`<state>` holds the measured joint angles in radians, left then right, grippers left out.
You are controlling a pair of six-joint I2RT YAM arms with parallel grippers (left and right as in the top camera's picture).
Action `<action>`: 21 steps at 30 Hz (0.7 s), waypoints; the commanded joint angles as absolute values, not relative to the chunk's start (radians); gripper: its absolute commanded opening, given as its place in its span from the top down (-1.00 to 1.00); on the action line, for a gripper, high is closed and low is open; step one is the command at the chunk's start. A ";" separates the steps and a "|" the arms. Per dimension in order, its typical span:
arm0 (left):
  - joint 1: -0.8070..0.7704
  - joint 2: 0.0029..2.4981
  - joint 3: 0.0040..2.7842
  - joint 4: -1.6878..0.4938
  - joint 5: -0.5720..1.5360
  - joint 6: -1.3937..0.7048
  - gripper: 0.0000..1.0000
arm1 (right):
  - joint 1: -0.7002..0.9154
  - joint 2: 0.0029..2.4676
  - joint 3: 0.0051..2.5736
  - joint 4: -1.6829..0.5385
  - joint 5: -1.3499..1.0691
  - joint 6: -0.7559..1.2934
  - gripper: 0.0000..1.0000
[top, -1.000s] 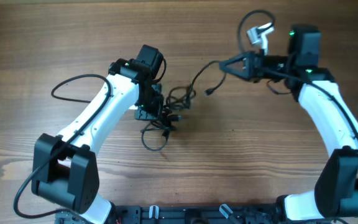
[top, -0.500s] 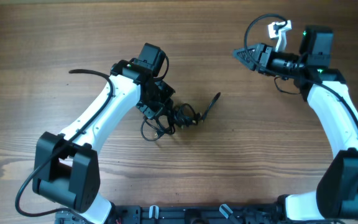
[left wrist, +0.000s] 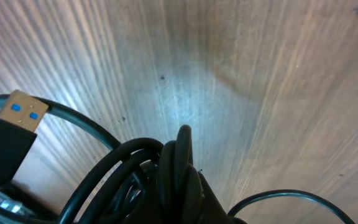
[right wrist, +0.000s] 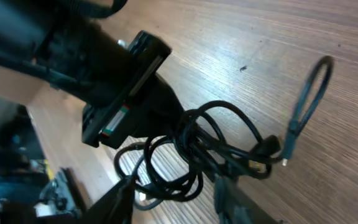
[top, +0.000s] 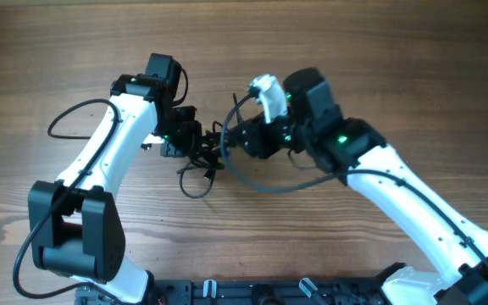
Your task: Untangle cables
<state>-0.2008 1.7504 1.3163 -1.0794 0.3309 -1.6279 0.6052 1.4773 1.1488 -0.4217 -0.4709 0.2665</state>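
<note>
The cables (top: 208, 155) form a small black knotted clump at mid-table, with one loop (top: 195, 185) hanging toward the front. My left gripper (top: 191, 144) is shut on the clump's left side. In the left wrist view the black strands (left wrist: 135, 174) bunch round its fingertips (left wrist: 183, 140), and a plug with a blue insert (left wrist: 18, 110) sticks out on the left. My right gripper (top: 229, 142) is at the clump's right side. In the right wrist view it (right wrist: 176, 202) is open, its fingers (right wrist: 122, 200) on either side of hanging cable loops (right wrist: 194, 155). A free plug end (right wrist: 288, 146) trails to the right.
The bare wooden table (top: 379, 76) stretches all round the clump. The left arm's own thick wire (top: 62, 123) arcs out to the left. The robot's base frame (top: 252, 292) runs along the front edge. The left gripper's body (right wrist: 126, 93) fills the upper left of the right wrist view.
My right arm has swung from the far right to the clump in the middle, with its jaws apart. My left gripper has carried the clump a little to the left and back.
</note>
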 commanded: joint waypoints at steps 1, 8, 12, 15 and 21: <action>-0.201 1.756 1.309 -1.097 0.395 -1.625 0.92 | 0.665 1.515 1.165 -0.403 -0.373 0.199 0.22; -0.201 1.756 1.309 -1.135 0.441 -1.574 0.92 | 0.722 1.602 1.165 -0.369 -0.292 0.157 0.34; -0.201 1.756 1.309 -1.134 0.464 -1.575 0.92 | 0.723 1.660 1.165 -0.371 -0.297 0.157 0.42; -0.201 1.756 1.309 -1.129 0.487 -1.575 0.92 | 0.733 1.679 1.165 -0.360 -0.300 0.159 0.44; -0.201 1.756 1.309 -1.124 0.512 -1.555 0.91 | 0.734 1.703 1.165 -0.336 -0.175 0.240 0.56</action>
<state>-0.1951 1.7580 1.3117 -1.1175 0.4072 -1.5909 0.7292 1.6650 1.1515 -0.3428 -0.2516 0.2085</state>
